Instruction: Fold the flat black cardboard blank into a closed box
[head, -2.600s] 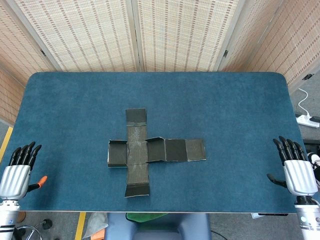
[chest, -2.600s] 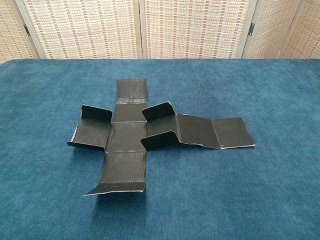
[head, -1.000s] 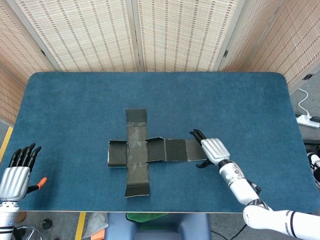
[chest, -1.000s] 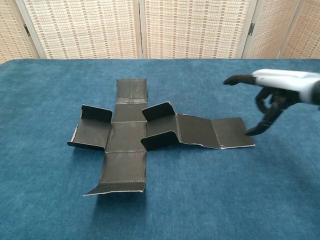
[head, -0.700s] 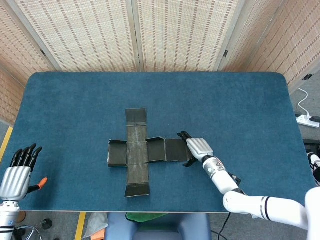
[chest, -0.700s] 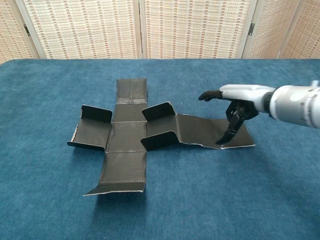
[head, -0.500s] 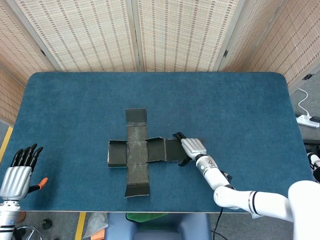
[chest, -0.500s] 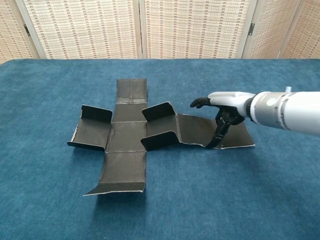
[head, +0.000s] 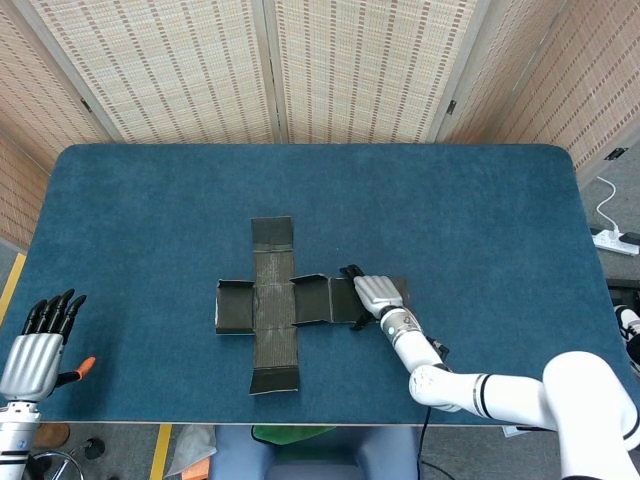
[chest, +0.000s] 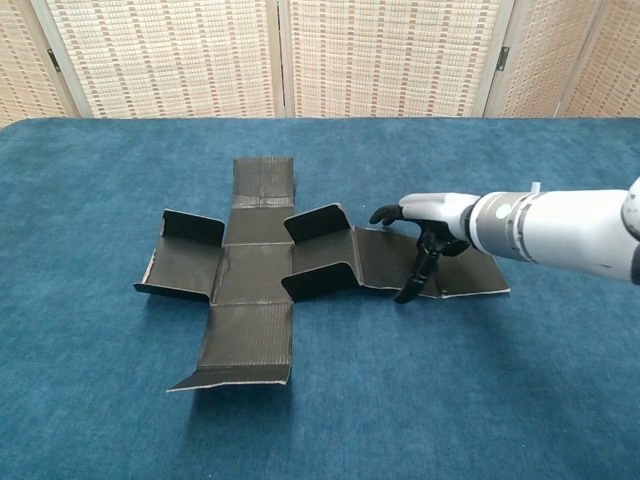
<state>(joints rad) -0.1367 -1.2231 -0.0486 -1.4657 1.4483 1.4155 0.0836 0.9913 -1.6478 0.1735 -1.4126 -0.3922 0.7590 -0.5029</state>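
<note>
The black cardboard blank (head: 272, 305) (chest: 250, 275) lies on the blue table as a cross, with its small side flaps partly raised. Its long right arm of three panels (chest: 390, 260) stretches toward my right hand. My right hand (head: 372, 294) (chest: 425, 222) hovers over that arm, fingers apart and reaching left, thumb pointing down at the panel's front edge. It holds nothing. My left hand (head: 34, 350) stays off the table's near left corner, fingers spread and empty, and the chest view does not show it.
The blue felt table (head: 480, 230) spreads wide around the blank. Woven folding screens (head: 270, 70) stand behind the far edge. A white power strip (head: 615, 240) lies on the floor to the right.
My right arm swung in from the table's right corner across to the blank's right arm, then edged further left over the panels. The blank and my left hand have not moved.
</note>
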